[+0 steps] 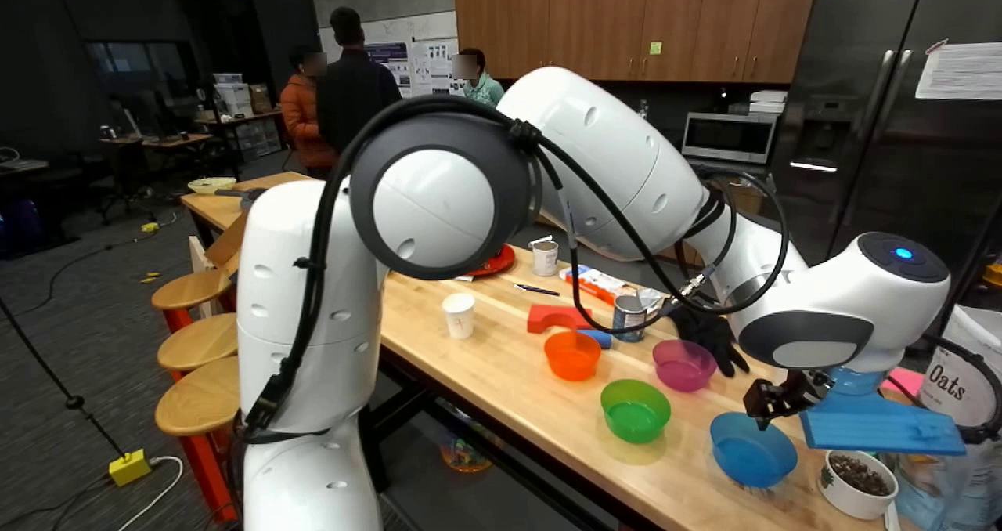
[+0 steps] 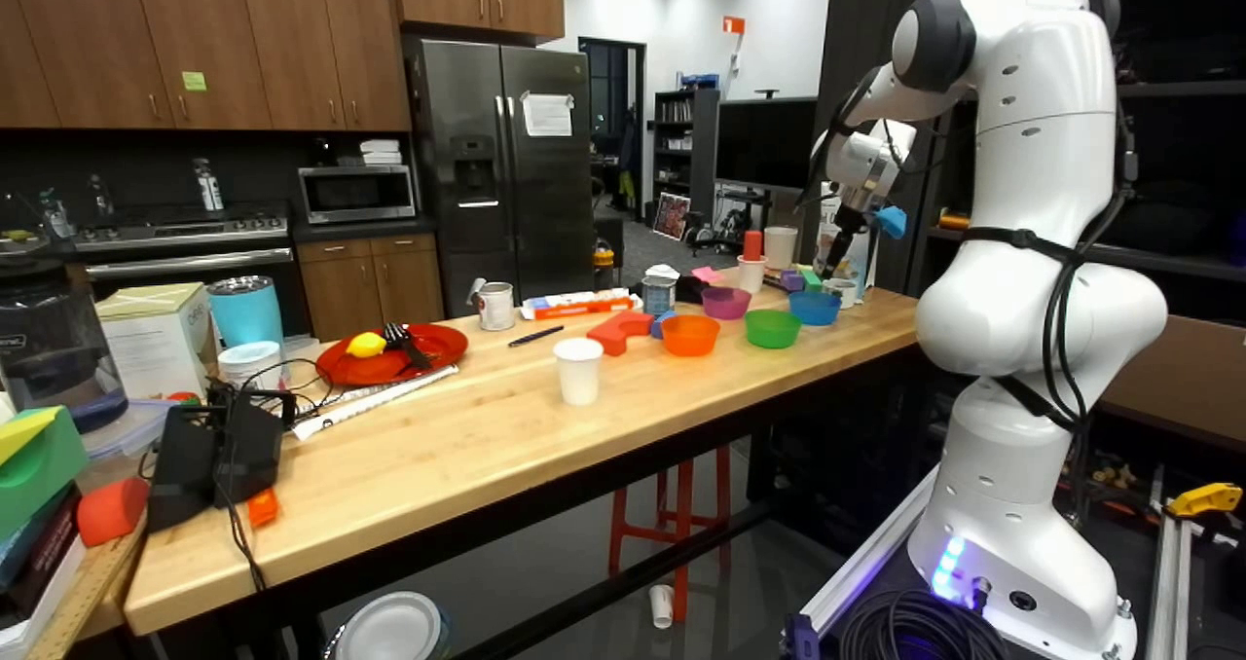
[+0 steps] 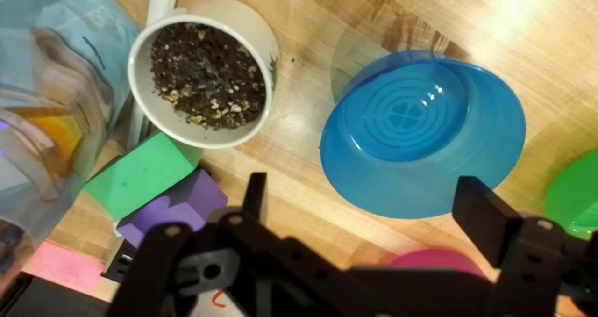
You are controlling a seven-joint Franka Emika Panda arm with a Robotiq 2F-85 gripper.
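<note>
My gripper [image 3: 362, 189] is open, its fingers wide apart with nothing between them. In an exterior view the gripper [image 1: 771, 402] hangs above the wooden table near a translucent blue bowl [image 1: 753, 456]. In the wrist view the blue bowl [image 3: 420, 181] lies below, partly behind the right-hand finger. A white pot of dark soil [image 3: 208, 81] stands beside the bowl. A green block [image 3: 142, 174] and a purple block [image 3: 175, 205] lie near the left-hand finger. A green bowl [image 1: 636, 415] and a pink bowl [image 1: 684, 365] stand nearby; the gripper partly hides the pink one in the wrist view.
An orange bowl [image 1: 572, 356], red arch block [image 1: 557, 319], white paper cup [image 1: 459, 316], can [image 1: 628, 317] and black glove [image 1: 708, 335] are on the table. An oats container [image 1: 951, 382] stands by the gripper. A red plate [image 2: 443, 344] holds a lemon [image 2: 367, 345].
</note>
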